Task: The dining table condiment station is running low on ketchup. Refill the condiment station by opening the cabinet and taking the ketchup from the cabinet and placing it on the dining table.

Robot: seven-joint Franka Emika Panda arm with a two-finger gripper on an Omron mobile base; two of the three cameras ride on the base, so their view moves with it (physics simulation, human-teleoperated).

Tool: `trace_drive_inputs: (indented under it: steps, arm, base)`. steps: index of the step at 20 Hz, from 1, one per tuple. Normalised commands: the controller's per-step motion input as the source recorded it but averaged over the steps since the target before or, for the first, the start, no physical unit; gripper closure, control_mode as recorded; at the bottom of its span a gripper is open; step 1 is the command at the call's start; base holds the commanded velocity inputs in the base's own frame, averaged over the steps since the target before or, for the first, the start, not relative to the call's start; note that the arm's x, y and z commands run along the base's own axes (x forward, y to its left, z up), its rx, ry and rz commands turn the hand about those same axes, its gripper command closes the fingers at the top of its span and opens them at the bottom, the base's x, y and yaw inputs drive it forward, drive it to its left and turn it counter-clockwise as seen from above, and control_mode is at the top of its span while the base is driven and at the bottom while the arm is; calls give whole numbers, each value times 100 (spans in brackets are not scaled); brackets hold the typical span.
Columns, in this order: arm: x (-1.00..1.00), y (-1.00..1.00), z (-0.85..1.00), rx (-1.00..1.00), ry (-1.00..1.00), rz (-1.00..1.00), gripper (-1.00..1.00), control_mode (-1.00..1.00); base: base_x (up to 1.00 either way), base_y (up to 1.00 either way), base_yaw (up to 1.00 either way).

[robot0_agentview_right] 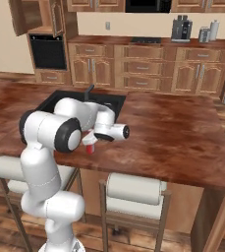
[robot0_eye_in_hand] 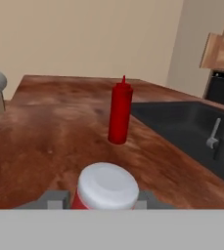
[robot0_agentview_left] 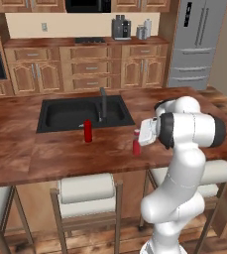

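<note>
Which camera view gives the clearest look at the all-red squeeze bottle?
The hand view: the all-red squeeze bottle stands whole, close and unblocked on the dining table. The left base view shows it small beside the sink. In the right base view I cannot make it out.

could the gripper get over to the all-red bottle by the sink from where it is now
Probably yes: the all-red bottle stands upright on the dining table, with bare wood between it and the gripper, though the ketchup sits between the fingers.

a home kitchen: wood cabinets [robot0_agentview_left: 87, 67], steel fridge [robot0_agentview_left: 198, 42], island sink [robot0_agentview_left: 80, 113], bar stools [robot0_agentview_left: 87, 193].
</note>
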Motion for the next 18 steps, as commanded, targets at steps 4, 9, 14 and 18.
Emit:
trace_drive_inputs:
  steps: [4, 9, 14, 18]
  arm:
    - [-31, 0, -26, 0, -6, 3, 100, -100]
    - [-23, 0, -19, -1, -7, 1, -100, -100]
    - [-2, 0, -7, 0, -2, 1, -100, -100]
    - [12, 0, 0, 0, 0, 0, -100, -100]
  base:
    - [0, 0, 0]
    - [0, 0, 0]
    - [0, 0, 0]
    - [0, 0, 0]
